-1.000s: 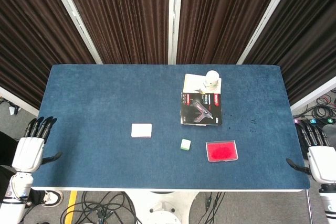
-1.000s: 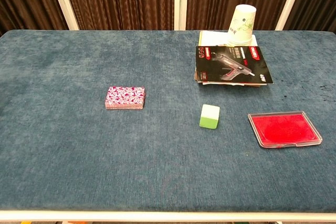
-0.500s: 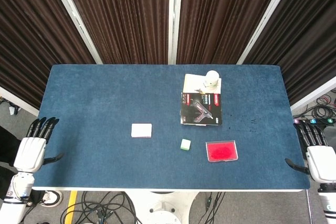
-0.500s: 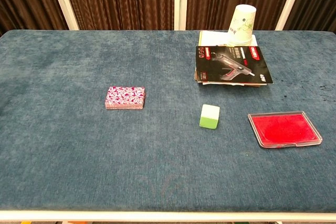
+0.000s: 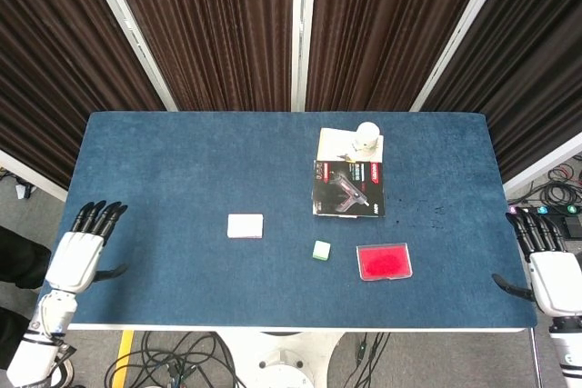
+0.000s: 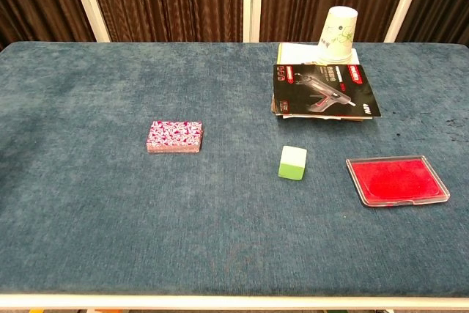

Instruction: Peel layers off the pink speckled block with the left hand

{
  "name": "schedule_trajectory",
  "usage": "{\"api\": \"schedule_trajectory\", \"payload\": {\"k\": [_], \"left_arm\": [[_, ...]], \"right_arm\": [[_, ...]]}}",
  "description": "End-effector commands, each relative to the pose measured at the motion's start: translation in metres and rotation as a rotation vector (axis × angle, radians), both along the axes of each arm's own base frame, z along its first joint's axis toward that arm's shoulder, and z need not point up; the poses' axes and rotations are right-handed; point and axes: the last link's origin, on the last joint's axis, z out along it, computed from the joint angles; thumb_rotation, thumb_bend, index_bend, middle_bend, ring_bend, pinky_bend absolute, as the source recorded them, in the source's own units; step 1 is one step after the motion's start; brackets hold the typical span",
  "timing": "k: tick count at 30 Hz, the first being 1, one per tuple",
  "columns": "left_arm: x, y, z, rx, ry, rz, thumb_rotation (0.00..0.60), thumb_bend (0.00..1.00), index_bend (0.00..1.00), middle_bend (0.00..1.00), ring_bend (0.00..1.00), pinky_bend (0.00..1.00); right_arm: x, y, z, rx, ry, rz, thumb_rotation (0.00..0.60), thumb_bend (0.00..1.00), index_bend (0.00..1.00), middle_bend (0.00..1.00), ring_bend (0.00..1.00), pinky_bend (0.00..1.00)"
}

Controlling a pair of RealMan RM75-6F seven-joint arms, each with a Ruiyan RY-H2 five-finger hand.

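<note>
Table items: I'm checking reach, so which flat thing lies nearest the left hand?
The pink speckled block. It lies alone toward the left hand, while the red tray and the glue-gun card sit further right.

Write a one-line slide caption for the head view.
The open left hand moves in over the blue table's left edge while the open right hand waits at the right edge, the pink speckled block untouched mid-table.

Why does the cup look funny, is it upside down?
Yes, upside down. The cup sits on papers with its wide rim down and narrow closed base up, so nothing could be poured into it.
</note>
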Motion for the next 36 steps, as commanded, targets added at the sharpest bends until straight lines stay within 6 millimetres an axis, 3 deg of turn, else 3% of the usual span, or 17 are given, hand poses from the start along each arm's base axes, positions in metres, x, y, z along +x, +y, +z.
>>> {"api": "schedule_trajectory", "payload": {"k": [1,9,20,28,36], "left_arm": [[0.011,0.009,-0.008,-0.023,0.003,-0.027,0.600,0.00,0.08,0.07,0.00,0.00],[0.046,0.035,-0.037,-0.115,0.042,-0.101,0.600,0.00,0.08,0.07,0.00,0.00],[0.071,0.068,-0.084,-0.239,0.065,-0.079,0.600,0.05,0.13,0.10,0.00,0.00],[0.090,0.085,-0.101,-0.299,0.025,-0.043,0.600,0.15,0.15,0.11,0.00,0.01],[0.108,0.094,-0.117,-0.318,0.031,-0.060,0.600,0.17,0.16,0.16,0.01,0.03]], "right_arm": [[-0.001,-0.002,0.001,-0.001,0.000,-0.008,0.600,0.04,0.00,0.00,0.00,0.00],[-0.001,-0.003,-0.003,0.007,0.004,-0.011,0.600,0.04,0.00,0.00,0.00,0.00],[0.001,-0.005,0.006,-0.015,0.011,-0.010,0.600,0.04,0.00,0.00,0.00,0.00],[0.001,-0.007,0.007,-0.015,0.009,-0.019,0.600,0.04,0.00,0.00,0.00,0.00],[-0.004,-0.006,0.008,-0.018,0.003,-0.033,0.600,0.05,0.00,0.00,0.00,0.00]]}}
